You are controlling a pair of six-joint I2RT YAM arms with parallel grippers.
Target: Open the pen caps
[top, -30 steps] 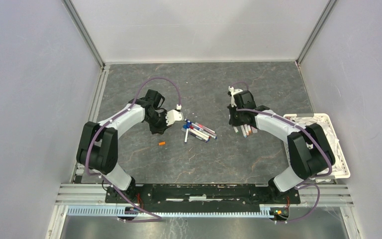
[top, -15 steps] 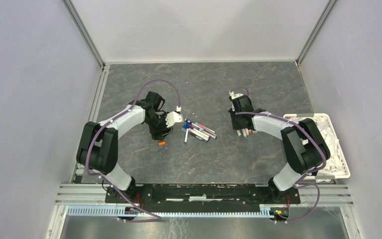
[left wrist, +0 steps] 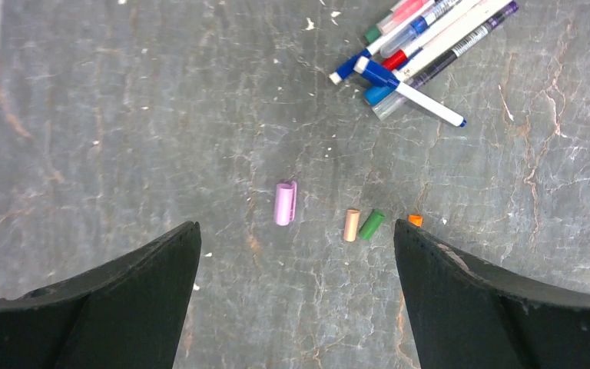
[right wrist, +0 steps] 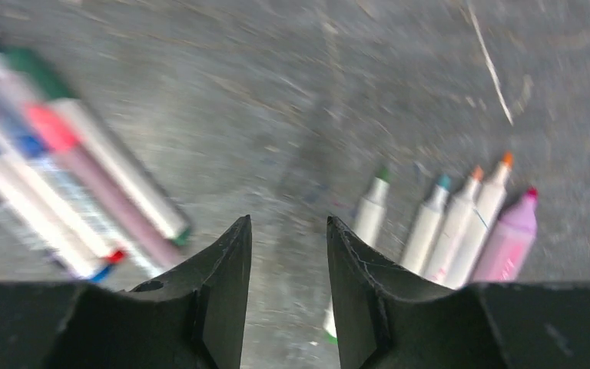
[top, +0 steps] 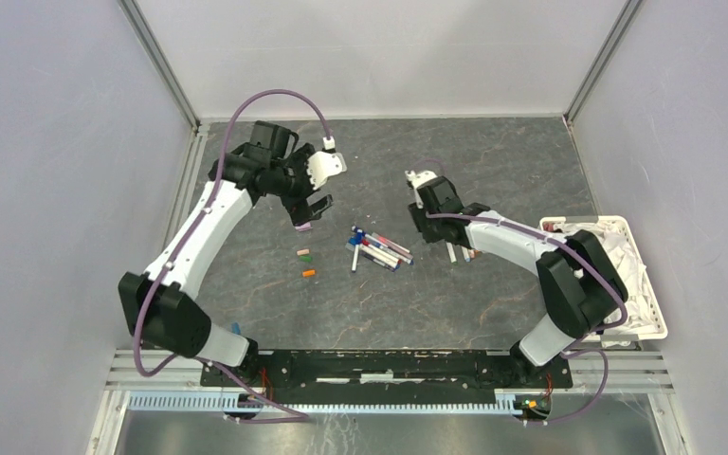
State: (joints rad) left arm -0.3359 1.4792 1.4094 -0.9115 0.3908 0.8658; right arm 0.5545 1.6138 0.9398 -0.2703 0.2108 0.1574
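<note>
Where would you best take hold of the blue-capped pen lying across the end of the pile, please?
Grip the blue-capped pen on its white barrel, where it juts clear of the pile, coming from above and closing across it. It slopes down off the pile, and other pens crowd its capped end.

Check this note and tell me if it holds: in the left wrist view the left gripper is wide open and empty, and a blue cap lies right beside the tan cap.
One thing is wrong: the cap beside the tan cap is a green cap, not blue, as the left wrist view shows. The rest holds: the left gripper is wide open and empty.
</note>
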